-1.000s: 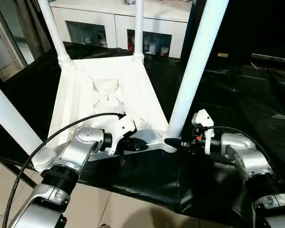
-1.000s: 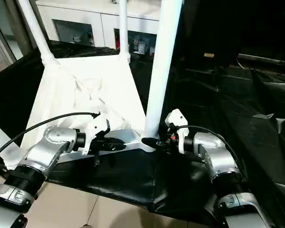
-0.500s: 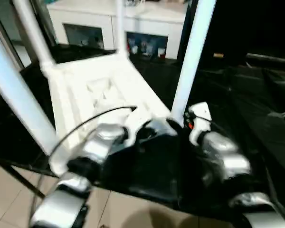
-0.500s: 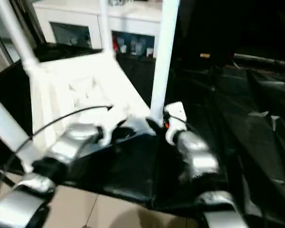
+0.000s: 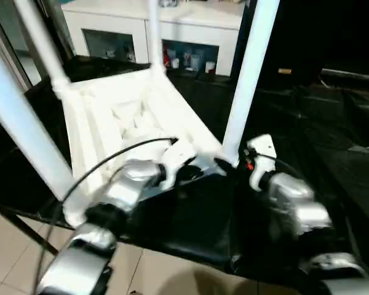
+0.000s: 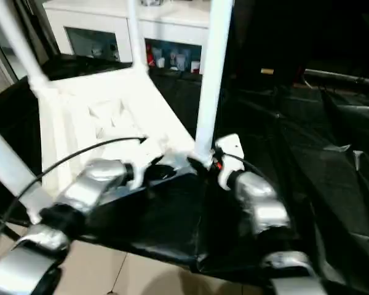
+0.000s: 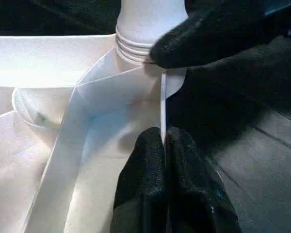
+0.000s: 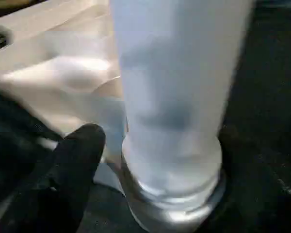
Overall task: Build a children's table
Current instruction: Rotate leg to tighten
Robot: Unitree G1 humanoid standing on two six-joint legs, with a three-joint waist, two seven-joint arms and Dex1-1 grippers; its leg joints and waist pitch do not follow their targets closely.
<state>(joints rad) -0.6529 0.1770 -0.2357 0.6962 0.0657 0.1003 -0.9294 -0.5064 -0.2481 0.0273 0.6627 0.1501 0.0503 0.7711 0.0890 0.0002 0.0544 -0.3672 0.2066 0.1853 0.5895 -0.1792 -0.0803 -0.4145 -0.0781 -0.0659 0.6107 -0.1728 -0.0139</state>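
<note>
A black-covered work surface (image 5: 332,141) is seen, and on it the white tabletop (image 5: 120,120) of the children's table is laid upside down, its ribbed underside facing up. Behind it a white glass-doored cabinet (image 5: 190,37) is set against the wall, and pale floor tiles (image 5: 12,258) are shown below the near edge of the surface. Four white legs are stood upright in the corner sockets: a near-right leg (image 5: 249,74), a near-left leg (image 5: 18,123), a far-left leg (image 5: 40,40) and a far-right leg (image 5: 152,34).

The left gripper (image 7: 163,145) is placed at the near rim (image 7: 163,104) of the tabletop, just beside the near-right socket; its two black fingers (image 7: 145,170) are pressed together, with the thin edge of the rim pinched between them. The right gripper (image 8: 157,150) is positioned at the base of the near-right leg, where the leg meets its ringed socket collar (image 8: 169,199). Its fingers (image 8: 75,165) are spread on either side of the leg; whether they are touching it cannot be told.
</note>
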